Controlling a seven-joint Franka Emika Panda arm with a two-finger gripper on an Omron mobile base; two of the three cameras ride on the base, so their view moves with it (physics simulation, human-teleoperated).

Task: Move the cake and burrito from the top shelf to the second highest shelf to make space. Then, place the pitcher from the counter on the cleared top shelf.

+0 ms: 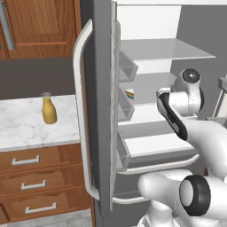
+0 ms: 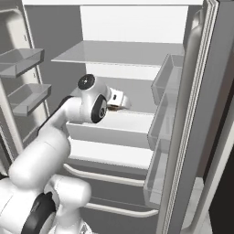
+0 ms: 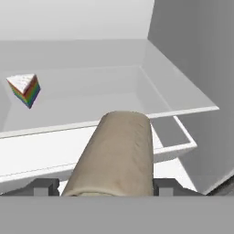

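Note:
My gripper (image 3: 105, 187) is shut on the burrito (image 3: 114, 155), a tan roll that sticks out forward between the two dark fingertips (image 3: 43, 186). In the right base view the gripper (image 2: 121, 104) reaches into the open fridge just above the second highest shelf (image 2: 132, 121), with the burrito (image 2: 114, 108) a brown patch at the hand. The rainbow cake (image 3: 25, 89) rests on that shelf to the left of the burrito, apart from it, and peeks past the door bins (image 1: 129, 94). Above, the top shelf (image 2: 123, 52) is bare. The pitcher (image 1: 48, 111) stands on the counter (image 1: 22, 128).
The open fridge door (image 1: 99, 111) with its long handle stands between the counter and the fridge interior. Door bins (image 2: 167, 114) line the right door, and more bins (image 2: 27, 96) hang on the left. Lower shelves (image 2: 109, 153) lie beneath. Wooden drawers (image 1: 35, 184) sit under the counter.

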